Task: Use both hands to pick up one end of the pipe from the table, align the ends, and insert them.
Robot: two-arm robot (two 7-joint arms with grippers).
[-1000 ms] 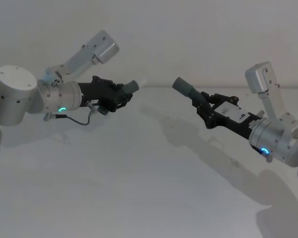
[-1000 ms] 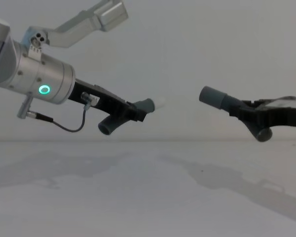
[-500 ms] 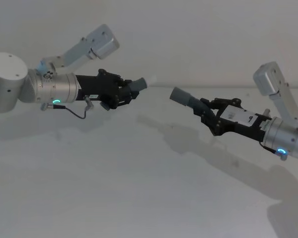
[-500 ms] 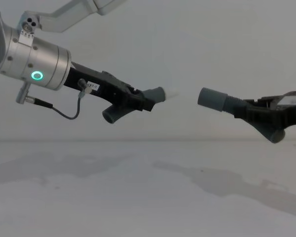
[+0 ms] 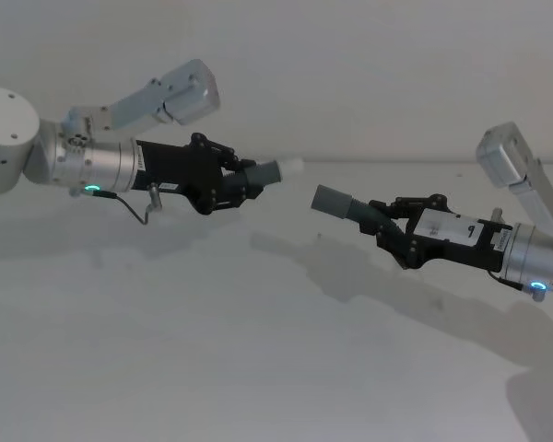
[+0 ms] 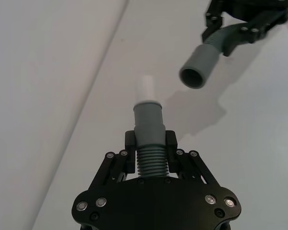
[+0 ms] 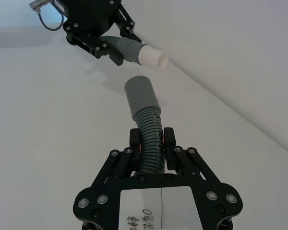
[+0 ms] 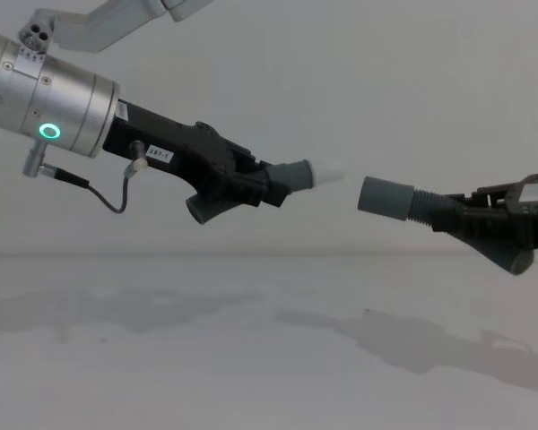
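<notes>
Fingers of left gripper: clamped on ribbed neck of tip piece. Fingers of right gripper: clamped on ribbed neck of socket piece. Closer together than half a second ago: gap between white tip and socket narrowed, socket levelled toward tip. Both held in the air above bench, apart, not yet joined. Left arm reaching in nearly level; right arm angled slightly upward, socket just below tip's line.

Head-high, chest-low (wrists close) — one pipe piece each
</notes>
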